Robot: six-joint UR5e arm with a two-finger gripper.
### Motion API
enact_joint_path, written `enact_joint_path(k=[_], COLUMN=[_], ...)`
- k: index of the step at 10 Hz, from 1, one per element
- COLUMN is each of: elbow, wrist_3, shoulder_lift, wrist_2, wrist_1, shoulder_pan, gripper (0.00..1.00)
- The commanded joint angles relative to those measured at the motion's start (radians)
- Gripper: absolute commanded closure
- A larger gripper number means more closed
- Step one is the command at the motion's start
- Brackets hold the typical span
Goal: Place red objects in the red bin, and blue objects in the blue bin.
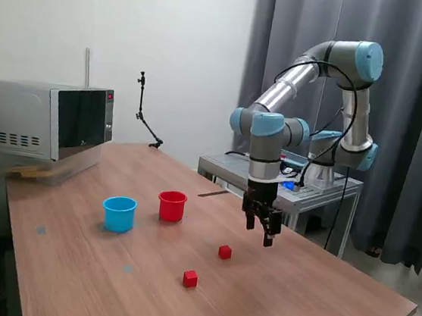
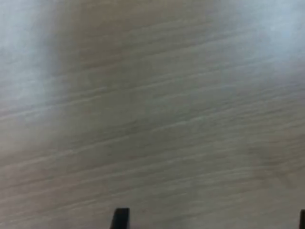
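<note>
Your pincer (image 1: pixel 263 226) hangs released, empty, above the table (image 1: pixel 105 283); two red cubes (image 1: pixel 225 252) (image 1: pixel 190 278) lie toward its 8 o'clock, red cup (image 1: pixel 172 205) and blue cup (image 1: pixel 119 213) at 9

Exterior view: soft, even room light is falling from above; cups and cubes are casting only faint short shadows on the table (image 1: pixel 90 281). Focus is holding sharp throughout, no glare. Wrist view: wood grain is smearing with blur; pale glare is washing both upper corners.

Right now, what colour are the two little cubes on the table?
Both cubes are red, seen best in the exterior view.
</note>
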Motion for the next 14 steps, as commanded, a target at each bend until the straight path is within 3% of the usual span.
enact_joint_path(k=[1,5,9,14], elbow=[-0.004,-0.013,-0.084,-0.085], wrist_3=[-0.034,-0.061,-0.111,-0.14], shoulder_lift=[0.038,0.062,0.115,0.125], wrist_2=[0.0,0.0,0.0,0.0], wrist_1=[-0.017,-0.029,-0.029,-0.028], shoulder_pan=[-0.024,-0.062,-0.075,-0.101], gripper=[0.0,0.0,0.0,0.0])
